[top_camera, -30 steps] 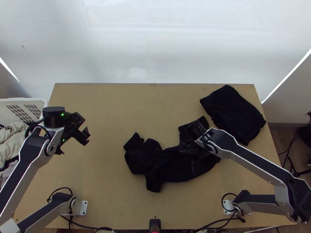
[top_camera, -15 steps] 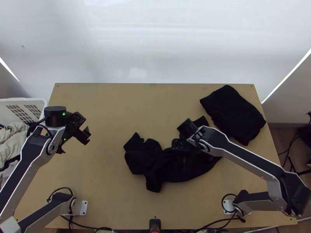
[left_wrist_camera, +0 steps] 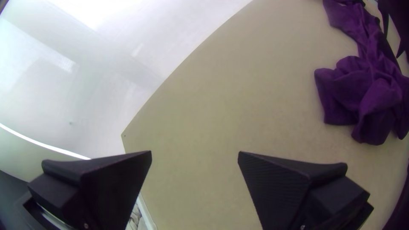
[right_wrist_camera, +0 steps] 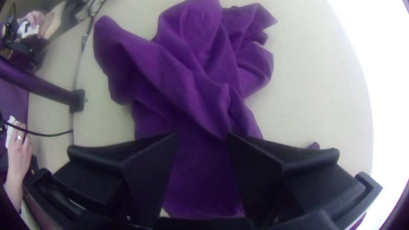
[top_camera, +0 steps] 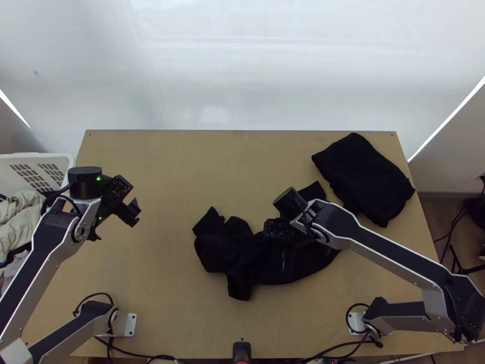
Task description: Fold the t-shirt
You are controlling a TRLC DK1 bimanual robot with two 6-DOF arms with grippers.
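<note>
Right gripper (top_camera: 282, 244) above the t-shirt (top_camera: 240, 258), fingers spread

Top view: t-shirt bunched near mid-table; left gripper (top_camera: 117, 222) over the table's (top_camera: 176, 164) left side. Left wrist view: fingers wide apart above the table. Right wrist view: creased t-shirt visible between the parted fingers.

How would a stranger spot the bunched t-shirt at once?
On the light wooden table, look around the middle, under the right gripper. The t-shirt is the dark cloth lying bunched and creased there; the other dark cloth, near the far right corner, is flatter and more compact.
</note>
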